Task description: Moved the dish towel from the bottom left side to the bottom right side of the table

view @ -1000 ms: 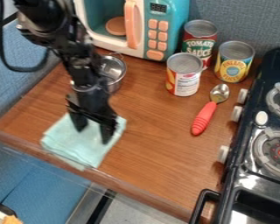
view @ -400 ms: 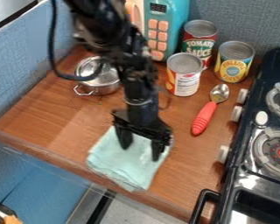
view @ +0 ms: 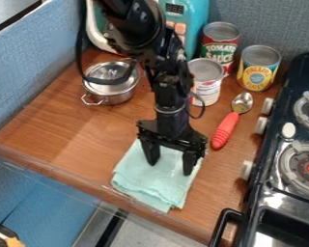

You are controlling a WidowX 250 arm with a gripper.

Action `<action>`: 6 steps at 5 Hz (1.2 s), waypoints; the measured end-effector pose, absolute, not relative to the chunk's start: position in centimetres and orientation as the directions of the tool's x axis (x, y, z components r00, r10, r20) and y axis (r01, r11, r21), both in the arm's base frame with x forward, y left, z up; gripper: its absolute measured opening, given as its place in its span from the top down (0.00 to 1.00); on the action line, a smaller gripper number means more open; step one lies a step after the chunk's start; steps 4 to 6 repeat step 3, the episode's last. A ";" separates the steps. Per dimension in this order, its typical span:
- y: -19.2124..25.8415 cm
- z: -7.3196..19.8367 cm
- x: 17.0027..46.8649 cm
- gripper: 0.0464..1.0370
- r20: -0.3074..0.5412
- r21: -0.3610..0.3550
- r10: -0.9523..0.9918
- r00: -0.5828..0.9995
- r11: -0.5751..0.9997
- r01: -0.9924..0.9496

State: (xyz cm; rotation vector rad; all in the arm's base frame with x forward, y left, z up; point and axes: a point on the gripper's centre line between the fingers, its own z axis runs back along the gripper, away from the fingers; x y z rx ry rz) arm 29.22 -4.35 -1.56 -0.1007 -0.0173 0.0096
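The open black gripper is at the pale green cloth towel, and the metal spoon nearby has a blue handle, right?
No, the metal spoon nearby has a red handle, not blue, in the camera view. The open black gripper is at the pale green cloth towel.

Table [view: 60, 125], towel [view: 150, 185], pot [view: 112, 95], three cans [view: 259, 75], spoon [view: 227, 128], microwave [view: 196, 21]

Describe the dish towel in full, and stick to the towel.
The dish towel is pale mint green, apparently a soft, lightly textured cloth. It is folded into a rough square, with layered edges showing at its near end and slight creases on top. It lies flat on the brown wood-look table, its near end at the front edge. The gripper stands over it, fingers spread, with the tips apparently resting on the cloth.
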 end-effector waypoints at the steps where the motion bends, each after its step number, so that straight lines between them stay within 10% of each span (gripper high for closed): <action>1: -4.3 -1.4 29.1 0.04 0.008 -0.073 -0.005 1.000 0.997 0.006; 3: -4.2 4.6 29.2 0.04 0.140 -0.073 0.002 0.990 0.997 0.008; 6: -4.2 4.6 29.2 0.04 0.140 -0.073 0.002 0.990 0.997 0.008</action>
